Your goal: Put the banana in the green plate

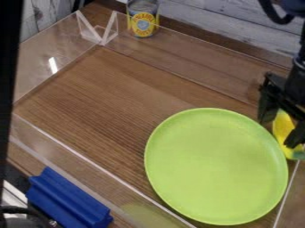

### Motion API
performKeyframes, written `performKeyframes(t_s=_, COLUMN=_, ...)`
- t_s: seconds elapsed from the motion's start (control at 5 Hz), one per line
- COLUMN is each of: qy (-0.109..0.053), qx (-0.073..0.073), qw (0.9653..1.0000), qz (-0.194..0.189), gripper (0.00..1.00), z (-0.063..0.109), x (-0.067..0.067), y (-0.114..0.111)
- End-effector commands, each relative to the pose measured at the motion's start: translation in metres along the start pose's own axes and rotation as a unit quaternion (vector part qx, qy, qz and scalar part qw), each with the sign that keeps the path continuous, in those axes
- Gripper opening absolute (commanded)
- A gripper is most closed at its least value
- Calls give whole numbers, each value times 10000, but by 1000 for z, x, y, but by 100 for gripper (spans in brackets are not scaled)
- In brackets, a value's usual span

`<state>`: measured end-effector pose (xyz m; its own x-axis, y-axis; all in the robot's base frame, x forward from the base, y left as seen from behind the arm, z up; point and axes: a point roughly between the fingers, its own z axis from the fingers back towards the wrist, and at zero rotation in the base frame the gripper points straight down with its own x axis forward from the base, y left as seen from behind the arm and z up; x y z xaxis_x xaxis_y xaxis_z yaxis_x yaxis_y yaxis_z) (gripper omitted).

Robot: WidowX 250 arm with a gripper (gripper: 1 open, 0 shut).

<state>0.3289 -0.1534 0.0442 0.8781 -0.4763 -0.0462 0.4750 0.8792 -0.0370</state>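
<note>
The banana is small and yellow with a greenish end, and it lies on the wooden table just off the right rim of the green plate. That plate is large, round and lime green, and it lies flat at the lower right with nothing on it. My black gripper points down at the right edge of the view. Its jaws stand open with one finger on each side of the banana. The fingers partly hide the banana, and I cannot tell whether they touch it.
A yellow-labelled can stands at the back by a clear bent plastic stand. Clear acrylic walls fence the wooden table. A blue object lies outside the front wall. A dark strip covers the left edge.
</note>
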Motion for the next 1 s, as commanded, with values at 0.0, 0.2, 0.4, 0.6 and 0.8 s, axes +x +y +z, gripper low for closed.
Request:
performKeyframes(t_s=0.0, qy=-374, qx=11, qw=9993, qz=-50, gripper=100, z=13, x=10, y=-2)
performKeyframes(t_s=0.2, qy=-391, qx=-4, qw=9992, qz=-34, gripper=100, z=7, x=10, y=1)
performKeyframes(t_s=0.4, qy=-405, qx=-15, qw=9992, qz=-25, gripper=100, z=1, x=9, y=5)
performKeyframes(t_s=0.6, qy=-405, qx=-27, qw=9992, qz=-28, gripper=100, z=-4, x=9, y=6)
performKeyframes(t_s=0.8, qy=-394, qx=-28, qw=9992, qz=-33, gripper=100, z=-9, x=10, y=6)
